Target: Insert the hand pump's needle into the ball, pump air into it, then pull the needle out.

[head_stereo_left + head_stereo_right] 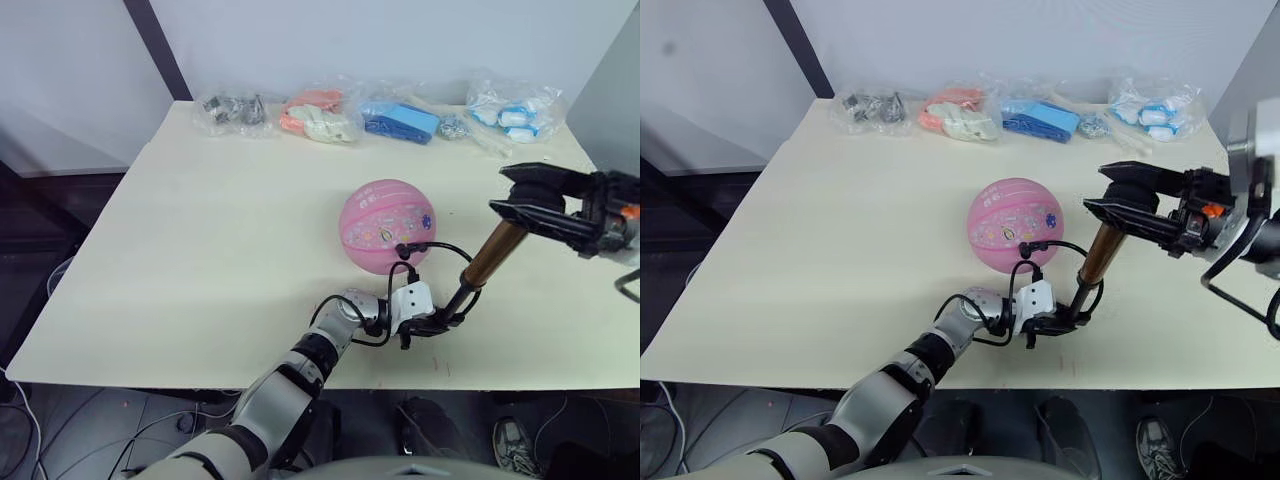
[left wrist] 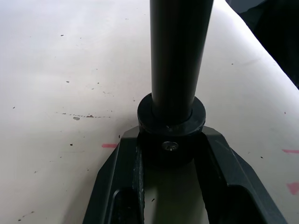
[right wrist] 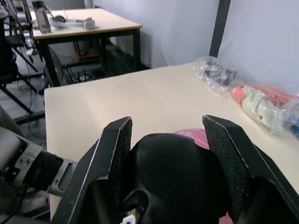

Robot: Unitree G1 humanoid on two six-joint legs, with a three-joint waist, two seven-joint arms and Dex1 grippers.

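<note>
The pink ball (image 1: 388, 225) rests on the table's right half. Just in front of it the hand pump (image 1: 492, 255) stands tilted, its bronze barrel leaning up to the right. My left gripper (image 1: 440, 322) is shut on the pump's black lower end cap (image 2: 171, 122) at the table surface. My right gripper (image 3: 166, 135) is shut on the black T-handle (image 1: 530, 190) at the top. The thin black hose (image 1: 445, 248) loops from the pump's foot to a small black fitting (image 1: 401, 250) pressed against the ball's near side. The needle pin itself is hidden there.
Several clear bags line the table's far edge: grey parts (image 1: 235, 108), orange and white items (image 1: 320, 115), blue pieces (image 1: 400, 120), white and blue items (image 1: 515, 110). The table's front edge (image 1: 300, 385) runs beneath my left arm.
</note>
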